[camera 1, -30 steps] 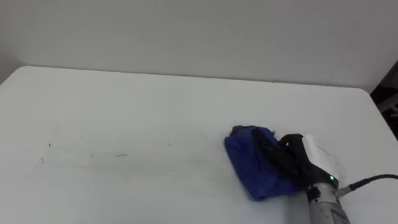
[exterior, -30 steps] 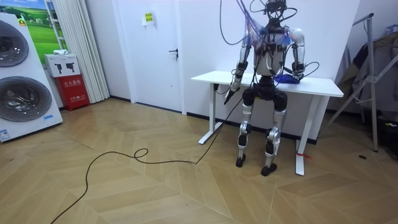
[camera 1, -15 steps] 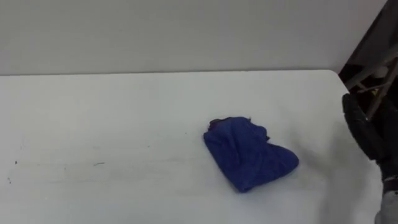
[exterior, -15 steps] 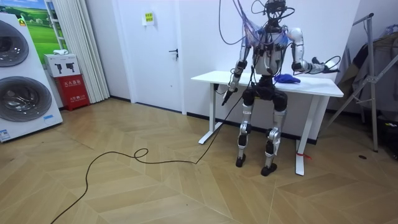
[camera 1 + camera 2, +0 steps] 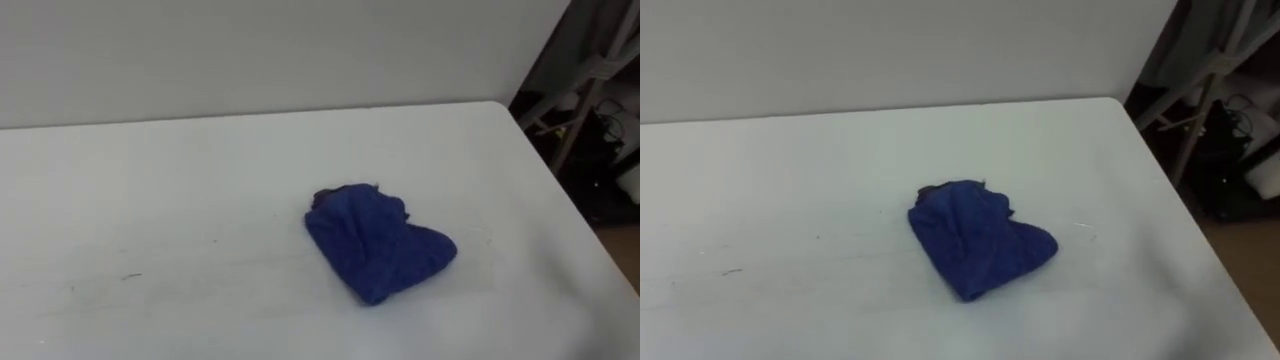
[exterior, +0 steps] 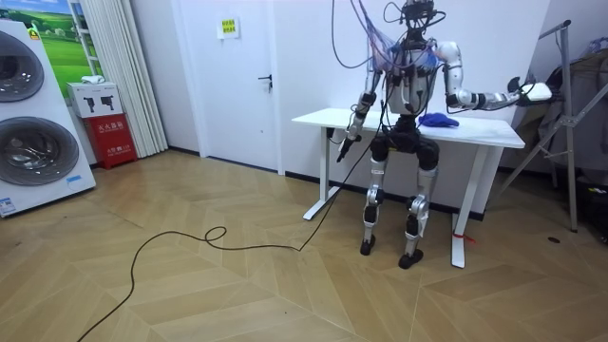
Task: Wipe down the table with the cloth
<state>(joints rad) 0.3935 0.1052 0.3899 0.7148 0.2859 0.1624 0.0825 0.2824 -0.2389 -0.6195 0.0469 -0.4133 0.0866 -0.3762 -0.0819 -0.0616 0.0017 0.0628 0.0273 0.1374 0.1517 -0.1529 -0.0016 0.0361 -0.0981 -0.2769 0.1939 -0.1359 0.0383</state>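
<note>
The blue cloth [image 5: 378, 242] lies crumpled on the white tabletop [image 5: 170, 170], right of the middle, free of both hands. In the room view the robot stands at the tabletop's near side, facing the wall. Its right hand [image 6: 528, 91] is stretched out level, past the tabletop's end on the room view's right, well apart from the cloth. Its left hand [image 6: 350, 146] hangs low by the front edge. The fingers of both hands are fully open.

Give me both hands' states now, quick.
Left hand: open, hangs at the table edge.
Right hand: open, out past the table; blue cloth lies loose.
</note>
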